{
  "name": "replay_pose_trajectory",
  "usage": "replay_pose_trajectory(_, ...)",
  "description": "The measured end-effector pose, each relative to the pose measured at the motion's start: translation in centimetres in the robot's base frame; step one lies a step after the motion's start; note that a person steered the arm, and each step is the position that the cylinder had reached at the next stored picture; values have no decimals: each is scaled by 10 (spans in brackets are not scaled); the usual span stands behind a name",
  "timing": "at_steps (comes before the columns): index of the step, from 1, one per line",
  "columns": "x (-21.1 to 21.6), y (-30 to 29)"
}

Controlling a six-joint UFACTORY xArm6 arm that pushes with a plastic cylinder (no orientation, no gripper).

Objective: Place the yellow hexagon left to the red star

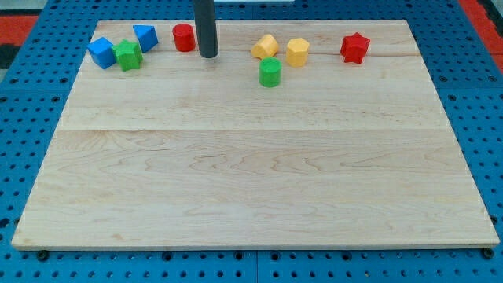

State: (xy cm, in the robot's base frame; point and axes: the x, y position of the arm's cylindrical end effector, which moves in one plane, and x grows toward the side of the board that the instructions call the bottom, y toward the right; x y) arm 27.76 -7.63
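The yellow hexagon [297, 52] sits near the view's top, right of centre. The red star [354, 48] lies to its right with a gap between them. A second yellow block [265, 46] touches or nearly touches the hexagon's left side. A green cylinder [270, 71] sits just below these two. My tip [208, 55] rests on the board well left of the yellow blocks, just right of a red cylinder [184, 37].
At the view's top left lie a blue block [101, 52], a green star [127, 55] and another blue block [145, 36], close together. The wooden board [251, 181] lies on a blue perforated table.
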Motion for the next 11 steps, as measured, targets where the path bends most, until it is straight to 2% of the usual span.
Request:
replay_pose_trajectory(2, 0, -3)
replay_pose_trajectory(4, 0, 33)
replay_pose_trajectory(7, 1, 109)
replay_pose_trajectory(8, 22, 162)
replay_pose_trajectory(9, 34, 190)
replay_pose_trajectory(10, 40, 190)
replay_pose_trajectory(11, 65, 250)
